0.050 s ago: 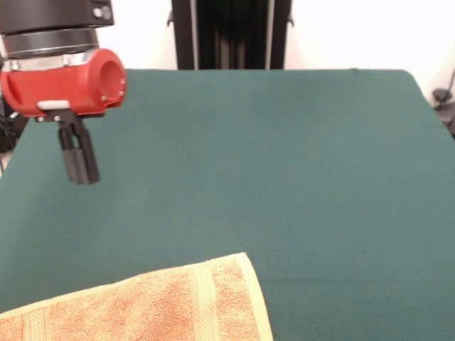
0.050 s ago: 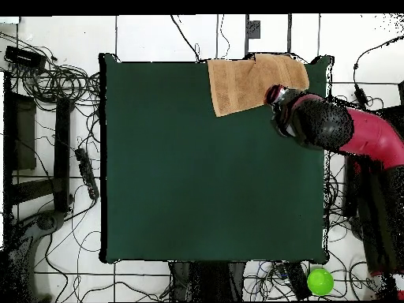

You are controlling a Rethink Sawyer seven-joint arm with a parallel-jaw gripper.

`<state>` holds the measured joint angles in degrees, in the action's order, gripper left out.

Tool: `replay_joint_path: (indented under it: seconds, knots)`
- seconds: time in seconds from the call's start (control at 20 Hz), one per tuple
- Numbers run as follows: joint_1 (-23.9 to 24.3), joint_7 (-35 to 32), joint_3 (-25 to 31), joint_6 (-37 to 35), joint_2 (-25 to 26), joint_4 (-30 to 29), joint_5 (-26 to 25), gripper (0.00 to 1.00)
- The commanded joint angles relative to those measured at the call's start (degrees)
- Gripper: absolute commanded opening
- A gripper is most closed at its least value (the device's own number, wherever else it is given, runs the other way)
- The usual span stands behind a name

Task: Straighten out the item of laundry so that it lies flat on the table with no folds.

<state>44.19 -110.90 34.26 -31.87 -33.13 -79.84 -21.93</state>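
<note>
while the fingers (image 1: 82,165) hang narrow, cables (image 2: 55,87) and a green ball (image 2: 319,281) ring the table (image 1: 284,163).

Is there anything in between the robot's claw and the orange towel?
No. Only bare green table lies between the gripper and the towel in the front view. The overhead view shows no other object on the table either, with the towel at the table's edge beside the arm.

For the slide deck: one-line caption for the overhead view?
Orange-tan towel at the green table's edge, the Sawyer gripper beside it.
</note>
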Motion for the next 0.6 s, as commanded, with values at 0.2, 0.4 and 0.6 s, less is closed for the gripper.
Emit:
replay_joint_path:
  seconds: [0.2,0.4,0.6]
  knots:
    - [-6.45,-18.51,-7.56,4.73,-1.7,-12.82,6.62,0.0]
    - [-9.16,-21.24,-9.63,7.99,-2.36,-15.26,8.83,0.0]
    - [-12.09,-23.88,-11.59,10.76,-2.89,-17.45,11.61,0.0]
